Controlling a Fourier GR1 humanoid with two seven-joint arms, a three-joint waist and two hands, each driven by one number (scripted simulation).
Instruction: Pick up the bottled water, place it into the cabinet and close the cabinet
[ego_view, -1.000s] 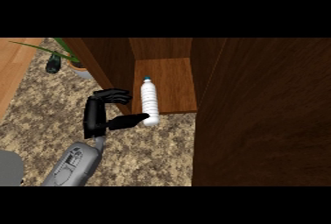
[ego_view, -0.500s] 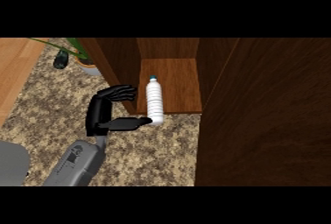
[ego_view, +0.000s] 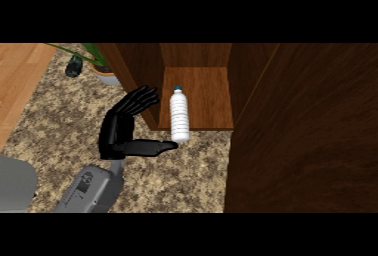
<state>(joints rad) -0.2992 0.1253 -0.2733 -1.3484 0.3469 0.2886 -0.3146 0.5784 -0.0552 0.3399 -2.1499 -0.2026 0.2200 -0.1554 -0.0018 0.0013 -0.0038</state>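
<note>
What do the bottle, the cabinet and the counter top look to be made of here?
The bottled water looks like clear or whitish ribbed plastic with a dark cap. The cabinet reads as dark brown wood, judging by its grain and matte finish. The counter looks like speckled granite-like stone, mottled beige and brown.

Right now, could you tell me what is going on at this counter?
One black hand is open beside the bottled water, its thumb reaching toward the bottle's base and its fingers straight, not curled round it. The bottle stands just in front of the open cabinet, on the counter. The other hand is out of view. A potted plant sits behind, on the granite counter.
</note>
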